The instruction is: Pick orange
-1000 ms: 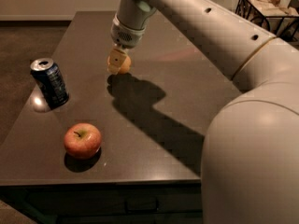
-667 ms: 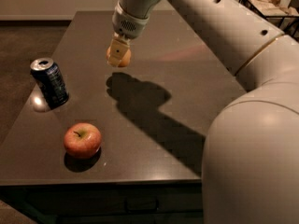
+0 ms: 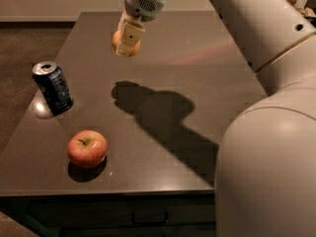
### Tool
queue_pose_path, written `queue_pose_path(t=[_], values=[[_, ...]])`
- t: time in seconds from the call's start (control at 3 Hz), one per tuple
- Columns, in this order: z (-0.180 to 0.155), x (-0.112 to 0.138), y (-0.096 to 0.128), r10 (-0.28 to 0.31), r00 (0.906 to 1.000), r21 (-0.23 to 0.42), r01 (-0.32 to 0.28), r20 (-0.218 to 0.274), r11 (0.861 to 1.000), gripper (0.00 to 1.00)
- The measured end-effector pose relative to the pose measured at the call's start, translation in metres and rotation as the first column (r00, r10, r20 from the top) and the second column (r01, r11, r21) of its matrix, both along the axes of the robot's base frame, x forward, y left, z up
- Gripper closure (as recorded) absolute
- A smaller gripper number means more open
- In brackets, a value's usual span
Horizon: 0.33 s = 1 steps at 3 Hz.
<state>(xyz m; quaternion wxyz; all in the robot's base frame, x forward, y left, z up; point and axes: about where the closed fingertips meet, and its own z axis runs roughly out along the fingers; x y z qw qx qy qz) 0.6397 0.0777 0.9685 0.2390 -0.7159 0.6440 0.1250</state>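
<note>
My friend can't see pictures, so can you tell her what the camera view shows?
The robot's gripper holds an orange in the air above a dark table, and its shadow falls on the tabletop below. A red-yellow apple sits near the front edge, and a blue soda can stands upright further back on the left.

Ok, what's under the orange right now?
Dark table top with the arm's shadow; the orange hangs above it in the shut gripper. The near finger covers the orange's middle.
</note>
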Motion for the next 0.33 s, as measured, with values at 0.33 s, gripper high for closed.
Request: queue_pose_path(t=[0.33], values=[[-0.0002,0.0003,0.0004,0.0,1.0,0.001,0.0,0.0,1.0,1.0]])
